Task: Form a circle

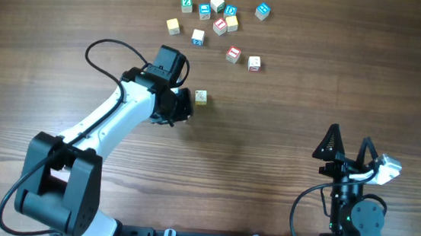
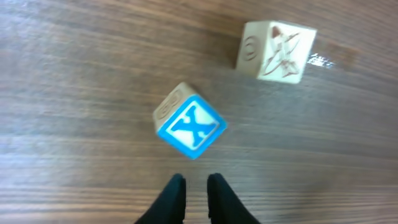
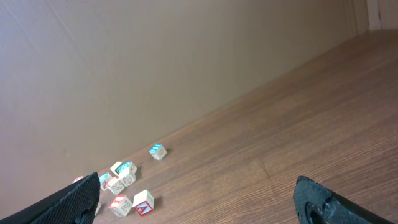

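Observation:
No circle shows in any view; the letter cubes lie loose. In the left wrist view a blue-faced X cube (image 2: pixel 189 127) rests on the table just ahead of my left gripper (image 2: pixel 196 180), whose fingers stand almost together with only a slit between them and nothing held. A cream cube (image 2: pixel 277 51) sits further off to the right. Overhead, that cream cube (image 1: pixel 201 96) lies beside the left gripper (image 1: pixel 185 104), and the arm hides the blue cube. My right gripper (image 1: pixel 349 149) stands wide open near the front right, holding nothing.
Several letter cubes (image 1: pixel 220 26) are scattered along the far edge of the wooden table (image 1: pixel 312 96); the right wrist view shows some of them (image 3: pixel 143 202) at its lower left. A plain wall (image 3: pixel 155 74) rises behind the table.

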`<state>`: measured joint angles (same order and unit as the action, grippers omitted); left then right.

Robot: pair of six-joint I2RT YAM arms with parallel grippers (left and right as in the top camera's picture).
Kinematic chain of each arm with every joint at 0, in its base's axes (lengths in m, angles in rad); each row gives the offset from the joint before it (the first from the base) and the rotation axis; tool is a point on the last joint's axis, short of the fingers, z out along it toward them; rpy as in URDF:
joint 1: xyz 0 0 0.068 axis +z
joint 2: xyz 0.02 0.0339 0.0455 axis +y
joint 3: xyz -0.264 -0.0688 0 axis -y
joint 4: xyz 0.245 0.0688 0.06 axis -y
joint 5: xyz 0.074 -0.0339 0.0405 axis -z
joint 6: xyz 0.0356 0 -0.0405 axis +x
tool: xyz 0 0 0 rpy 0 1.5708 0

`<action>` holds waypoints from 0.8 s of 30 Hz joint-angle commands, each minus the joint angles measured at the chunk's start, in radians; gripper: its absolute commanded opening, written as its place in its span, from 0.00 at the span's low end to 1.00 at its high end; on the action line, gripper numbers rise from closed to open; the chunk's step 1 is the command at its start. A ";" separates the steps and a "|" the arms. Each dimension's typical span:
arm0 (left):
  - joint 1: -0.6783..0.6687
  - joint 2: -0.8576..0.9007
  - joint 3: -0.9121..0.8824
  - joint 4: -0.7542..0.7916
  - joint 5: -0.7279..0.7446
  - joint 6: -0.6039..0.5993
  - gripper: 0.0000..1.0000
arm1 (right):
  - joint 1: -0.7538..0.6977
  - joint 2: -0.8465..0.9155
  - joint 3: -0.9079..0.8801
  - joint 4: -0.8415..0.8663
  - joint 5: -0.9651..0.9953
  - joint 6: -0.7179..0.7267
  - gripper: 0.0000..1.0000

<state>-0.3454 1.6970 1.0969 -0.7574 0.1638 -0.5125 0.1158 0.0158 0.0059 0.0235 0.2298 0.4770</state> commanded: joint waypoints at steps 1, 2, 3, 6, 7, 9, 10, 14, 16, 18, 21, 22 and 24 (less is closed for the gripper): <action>-0.013 0.014 -0.003 -0.011 -0.033 0.001 0.12 | -0.004 -0.002 0.000 0.004 0.006 0.004 1.00; -0.013 0.019 -0.012 -0.009 -0.041 -0.013 0.12 | -0.004 -0.002 0.000 0.004 0.006 0.005 1.00; -0.013 0.021 -0.022 -0.006 -0.057 -0.024 0.12 | -0.004 -0.002 0.000 0.004 0.006 0.004 1.00; -0.013 0.034 -0.055 0.043 -0.071 -0.024 0.11 | -0.004 -0.002 0.000 0.004 0.006 0.004 1.00; -0.013 0.047 -0.058 0.051 -0.072 -0.023 0.11 | -0.004 -0.002 0.000 0.004 0.006 0.004 1.00; -0.013 0.060 -0.061 0.051 -0.072 -0.024 0.11 | -0.004 -0.002 0.000 0.004 0.006 0.004 1.00; -0.014 0.063 -0.066 0.056 -0.072 -0.024 0.11 | -0.004 -0.002 0.000 0.004 0.006 0.004 1.00; -0.021 0.069 -0.067 0.082 -0.072 -0.027 0.11 | -0.004 -0.002 0.000 0.004 0.006 0.004 1.00; -0.021 0.069 -0.067 0.097 -0.072 -0.027 0.11 | -0.004 -0.002 0.000 0.004 0.006 0.004 1.00; -0.021 0.069 -0.067 0.108 -0.072 -0.027 0.11 | -0.004 -0.002 0.000 0.004 0.006 0.004 1.00; -0.021 0.069 -0.067 0.119 -0.072 -0.027 0.11 | -0.004 -0.002 0.000 0.004 0.006 0.004 1.00; -0.021 0.069 -0.067 0.125 -0.072 -0.027 0.11 | -0.004 -0.002 0.000 0.004 0.006 0.004 1.00; -0.021 0.069 -0.067 0.127 -0.072 -0.027 0.11 | -0.004 -0.002 0.000 0.004 0.006 0.005 1.00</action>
<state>-0.3622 1.7542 1.0378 -0.6376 0.1017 -0.5289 0.1158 0.0158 0.0059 0.0238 0.2298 0.4770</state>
